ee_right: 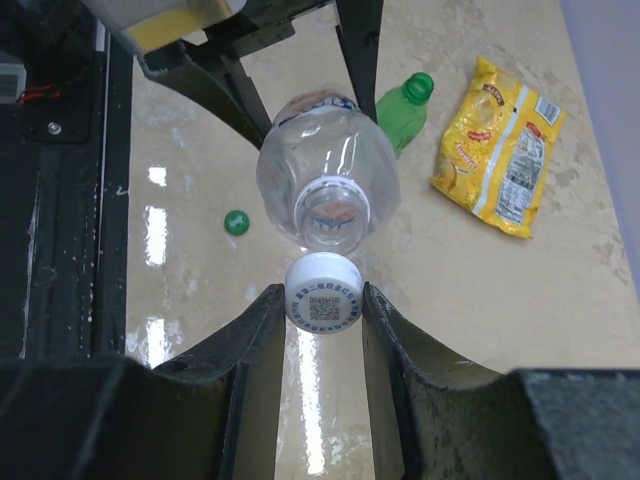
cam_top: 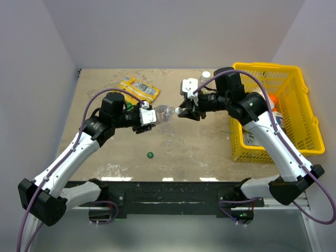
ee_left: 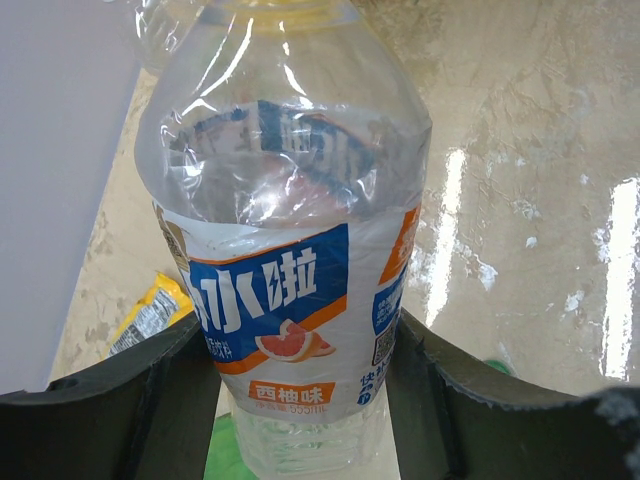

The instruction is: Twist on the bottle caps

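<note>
Top external view, stock count. Bottles, several seen, among them: one clear labelled bottle, clamped at its lower body in the left hand and lying level with its open mouth toward the right hand; one green bottle, uncapped, on the bench beyond the left hand. Caps, two: one white cap, pinched between the right hand's fingers just before the clear bottle's mouth; one green cap, loose on the bench nearer than the left hand. Yellow snack packet, one, beyond the left hand. Yellow basket, one, outboard of the right arm. Both arms reach forward with elbows out, hands turned inward and facing each other above the bench.
</note>
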Available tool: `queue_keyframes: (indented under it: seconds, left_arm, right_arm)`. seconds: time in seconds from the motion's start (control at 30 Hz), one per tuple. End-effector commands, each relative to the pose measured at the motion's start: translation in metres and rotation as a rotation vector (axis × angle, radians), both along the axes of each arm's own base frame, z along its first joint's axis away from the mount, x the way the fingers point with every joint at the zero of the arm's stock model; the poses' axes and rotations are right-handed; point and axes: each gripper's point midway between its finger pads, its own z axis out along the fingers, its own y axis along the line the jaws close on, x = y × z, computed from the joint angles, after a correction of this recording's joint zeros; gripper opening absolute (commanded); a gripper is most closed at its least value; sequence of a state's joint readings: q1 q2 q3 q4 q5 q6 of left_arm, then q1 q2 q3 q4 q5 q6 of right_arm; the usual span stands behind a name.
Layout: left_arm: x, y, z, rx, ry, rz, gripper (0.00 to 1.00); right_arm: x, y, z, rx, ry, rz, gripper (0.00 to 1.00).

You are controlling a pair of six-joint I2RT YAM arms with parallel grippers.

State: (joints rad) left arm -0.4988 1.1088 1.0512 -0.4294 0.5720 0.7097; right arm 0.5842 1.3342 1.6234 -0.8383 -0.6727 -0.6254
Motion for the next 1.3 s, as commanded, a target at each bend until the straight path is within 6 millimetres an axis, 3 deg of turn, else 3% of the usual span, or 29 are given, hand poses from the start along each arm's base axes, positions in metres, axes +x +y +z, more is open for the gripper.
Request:
queue_keyframes:
  seconds: [0.0,0.17,0.43,0.8,1.27]
  left_arm:
    - [-0.001,-0.002,0.02,-0.013,-0.062,-0.026,0.0]
    - [-0.001,-0.004,0.023,-0.025,-0.068,-0.032,0.0]
    - [-0.002,-0.006,0.033,-0.046,-0.097,-0.043,0.0]
    - [-0.002,-0.001,0.029,-0.035,-0.13,-0.031,0.0]
    - [-0.003,-0.001,0.036,-0.086,-0.192,-0.023,0.0]
  right_arm:
    - [-0.002,0.011,0.037,0.088,-0.062,0.012,0.24]
    - [-0.003,0.02,0.039,0.093,-0.074,0.026,0.24]
    - [-0.001,0.036,0.016,0.012,-0.082,0.034,0.25]
    - [0.012,0.034,0.013,-0.005,-0.093,-0.036,0.24]
    - [0.011,0.037,0.005,0.004,-0.038,-0.044,0.24]
